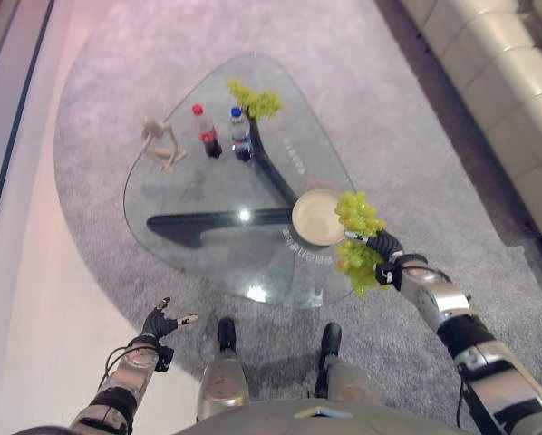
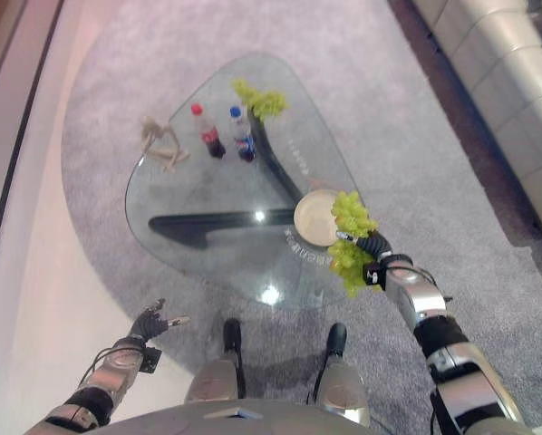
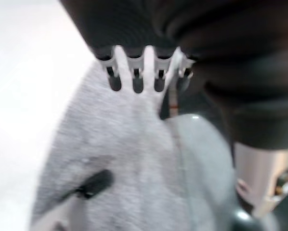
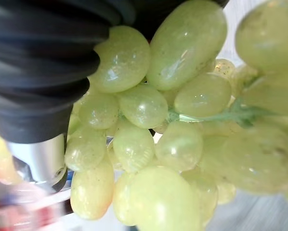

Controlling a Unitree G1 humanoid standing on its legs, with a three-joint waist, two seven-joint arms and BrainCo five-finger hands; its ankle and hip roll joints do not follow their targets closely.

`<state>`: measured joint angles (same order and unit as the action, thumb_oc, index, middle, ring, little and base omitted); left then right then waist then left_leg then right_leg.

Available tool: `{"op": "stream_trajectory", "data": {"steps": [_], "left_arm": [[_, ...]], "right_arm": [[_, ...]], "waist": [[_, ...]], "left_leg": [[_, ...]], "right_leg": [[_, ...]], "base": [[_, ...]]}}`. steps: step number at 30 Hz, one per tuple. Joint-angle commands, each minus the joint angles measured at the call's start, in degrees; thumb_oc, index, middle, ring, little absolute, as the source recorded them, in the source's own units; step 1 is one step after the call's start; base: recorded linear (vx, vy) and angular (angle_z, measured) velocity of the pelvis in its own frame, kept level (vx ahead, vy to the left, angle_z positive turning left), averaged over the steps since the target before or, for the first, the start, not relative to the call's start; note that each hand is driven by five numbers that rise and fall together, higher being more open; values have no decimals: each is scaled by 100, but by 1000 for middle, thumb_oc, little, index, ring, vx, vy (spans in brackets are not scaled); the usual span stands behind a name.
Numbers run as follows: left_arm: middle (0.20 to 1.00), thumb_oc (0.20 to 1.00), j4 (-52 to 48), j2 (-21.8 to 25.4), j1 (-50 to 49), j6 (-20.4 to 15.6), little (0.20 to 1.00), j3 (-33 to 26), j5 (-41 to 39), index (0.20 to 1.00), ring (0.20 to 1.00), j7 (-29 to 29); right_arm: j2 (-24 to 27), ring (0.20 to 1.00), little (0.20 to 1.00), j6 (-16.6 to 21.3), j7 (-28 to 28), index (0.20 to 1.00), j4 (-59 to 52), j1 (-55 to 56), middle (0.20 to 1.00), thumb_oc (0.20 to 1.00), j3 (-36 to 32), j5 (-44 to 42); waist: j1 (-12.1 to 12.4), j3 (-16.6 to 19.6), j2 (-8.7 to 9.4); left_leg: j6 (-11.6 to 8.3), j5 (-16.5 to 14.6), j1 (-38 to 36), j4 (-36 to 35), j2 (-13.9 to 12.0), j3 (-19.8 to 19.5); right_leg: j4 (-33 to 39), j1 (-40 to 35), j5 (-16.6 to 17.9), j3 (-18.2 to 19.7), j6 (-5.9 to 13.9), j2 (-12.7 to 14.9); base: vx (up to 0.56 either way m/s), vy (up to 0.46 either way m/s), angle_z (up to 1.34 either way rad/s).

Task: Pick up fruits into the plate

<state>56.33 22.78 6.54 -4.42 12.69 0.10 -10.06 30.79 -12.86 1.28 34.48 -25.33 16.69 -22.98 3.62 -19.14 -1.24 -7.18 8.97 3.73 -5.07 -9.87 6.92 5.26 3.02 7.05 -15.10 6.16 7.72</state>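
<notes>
Glass table (image 1: 198,195) on grey carpet (image 1: 398,109); cream sofa (image 1: 507,82) beside.

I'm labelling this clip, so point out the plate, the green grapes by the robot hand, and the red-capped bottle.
plate (image 1: 314,218): left eye view, on its bare cream centre.
green grapes (image 1: 358,213): left eye view, on the upper cluster at the plate's edge.
red-capped bottle (image 1: 207,134): left eye view, on its dark body.

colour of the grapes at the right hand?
Pale yellow-green grapes, clearest in the right wrist view.
</notes>
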Motion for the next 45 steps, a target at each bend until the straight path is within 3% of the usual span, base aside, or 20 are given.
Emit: {"op": "stream_trajectory", "data": {"steps": [1, 6, 14, 17, 18, 23, 28, 29, 30, 31, 33, 36, 37, 38, 39, 45], "left_arm": [[1000, 1000, 460, 87, 277, 106, 1000, 162, 264, 1000, 1000, -259], [1000, 1000, 663, 133, 197, -34, 1000, 217, 357, 1000, 1000, -334], [1000, 1000, 428, 300, 447, -251, 1000, 450, 133, 1000, 1000, -473], [1000, 1000, 363, 256, 461, -237, 1000, 537, -10, 1000, 1000, -477], [1000, 1000, 390, 185, 441, -214, 1000, 619, 35, 1000, 1000, -553], [1000, 1000, 437, 116, 352, -76, 1000, 703, -32, 1000, 1000, -568], [1000, 1000, 263, 109, 297, -112, 1000, 803, -118, 1000, 1000, -604], [1000, 1000, 172, 110, 216, -93, 1000, 875, -136, 1000, 1000, -620], [1000, 1000, 153, 115, 261, -101, 1000, 869, -136, 1000, 1000, -633], [1000, 1000, 104, 104, 151, -128, 1000, 946, -169, 1000, 1000, -646], [1000, 1000, 43, 102, 109, -147, 1000, 1002, -222, 1000, 1000, -619], [1000, 1000, -9, 116, 80, -126, 1000, 1025, -265, 1000, 1000, -576], [1000, 1000, -97, 124, 14, -88, 1000, 1046, -315, 1000, 1000, -512], [1000, 1000, -111, 122, -1, -77, 1000, 1040, -332, 1000, 1000, -517], [1000, 1000, -142, 134, -40, -73, 1000, 1000, -303, 1000, 1000, -496], [1000, 1000, -170, 123, -11, -7, 1000, 1037, -333, 1000, 1000, -507]], "right_arm": [[260, 200, 200, 284, 207, 200, 131, -741, 200, 200, 50, 520], [659, 200, 200, 309, 300, 200, 1225, -1380, 200, 200, 78, 1356], [1050, 200, 200, 419, 891, 200, 2056, -2386, 200, 200, 355, 1930], [1198, 200, 200, 389, 1151, 200, 2374, -2680, 200, 200, 513, 2238], [1277, 200, 200, 402, 1355, 200, 2594, -2873, 200, 200, 636, 2384], [1434, 200, 200, 455, 1836, 200, 2675, -3040, 200, 200, 726, 2659], [1515, 200, 200, 367, 2387, 200, 2629, -3150, 200, 200, 766, 2870], [1544, 200, 200, 336, 2639, 200, 2661, -3162, 200, 200, 778, 2981], [1563, 200, 200, 332, 2690, 200, 2669, -3226, 200, 200, 765, 3001], [1593, 200, 200, 291, 2920, 200, 2715, -3273, 200, 200, 805, 3105], [1661, 200, 200, 231, 3204, 200, 2719, -3450, 200, 200, 876, 3313], [1716, 200, 200, 151, 3285, 200, 2691, -3526, 200, 200, 908, 3370], [1774, 200, 200, -148, 3322, 200, 2706, -3655, 200, 200, 952, 3259], [1777, 1000, 1000, -264, 3237, 1000, 2737, -3672, 1000, 1000, 941, 3208], [1748, 1000, 1000, -408, 3006, 1000, 2812, -3628, 1000, 1000, 873, 3095], [1584, 1000, 1000, -208, 2985, 1000, 3155, -3385, 1000, 1000, 786, 3050]], "waist": [[159, -107, 191], [392, -391, 129], [630, -1048, -51], [690, -1065, -160], [724, -1065, -255], [789, -1065, -355], [820, -1065, -395], [827, -1065, -397], [838, -1065, -414], [848, -1065, -436], [856, -1065, -501], [851, -1065, -522], [852, -1065, -572], [851, -1065, -580], [851, -1065, -578], [835, -1065, -600]], "left_leg": [[236, -681, 197, 303, 421, -230], [279, -718, 415, 428, 534, -420], [348, -671, 1126, 826, 742, -519], [395, -683, 1613, 1128, 866, -521], [441, -777, 2032, 1547, 983, -566], [583, -978, 2880, 2302, 1106, -643], [644, -951, 3350, 2409, 1101, -646], [626, -1125, 3347, 2473, 1116, -650], [659, -932, 3497, 2421, 1105, -645], [638, -1120, 3459, 2497, 1131, -657], [643, -1104, 3582, 2526, 1155, -640], [645, -1101, 3648, 2559, 1167, -630], [640, -1095, 3731, 2598, 1177, -600], [638, -1099, 3749, 2612, 1177, -594], [633, -1120, 3754, 2636, 1172, -595], [636, -1097, 3578, 2470, 1144, -589]], "right_leg": [[-774, -10, -841, -7, -31, 121], [-970, 179, -922, -66, -79, 86], [-1431, 847, -924, -224, -120, 77], [-1757, 1344, -967, -330, -151, 69], [-2194, 1789, -1068, -367, -199, 167], [-3071, 2664, -1252, -375, -283, 385], [-3281, 3174, -1252, -357, -268, 426], [-3381, 3201, -1419, -292, -200, 438], [-3297, 3325, -1235, -367, -262, 428], [-3437, 3331, -1424, -297, -201, 448], [-3471, 3478, -1409, -285, -200, 468], [-3487, 3544, -1402, -270, -202, 468], [-3505, 3645, -1397, -243, -206, 471], [-3510, 3662, -1403, -235, -211, 466], [-3498, 3668, -1403, -221, -218, 449], [-3421, 3573, -1376, -222, -216, 426]], "base": [[6, -5, 10], [-17, -6, 14], [-87, -23, 12], [-63, 43, 10], [-52, 81, 9], [24, 59, 16], [26, -25, 13], [-3, -36, 5], [83, -58, 6], [14, 3, 6], [46, -4, 2], [9, 13, 0], [26, 46, -2], [27, 38, -6], [12, 3, -8], [3, -2, -1]]}}
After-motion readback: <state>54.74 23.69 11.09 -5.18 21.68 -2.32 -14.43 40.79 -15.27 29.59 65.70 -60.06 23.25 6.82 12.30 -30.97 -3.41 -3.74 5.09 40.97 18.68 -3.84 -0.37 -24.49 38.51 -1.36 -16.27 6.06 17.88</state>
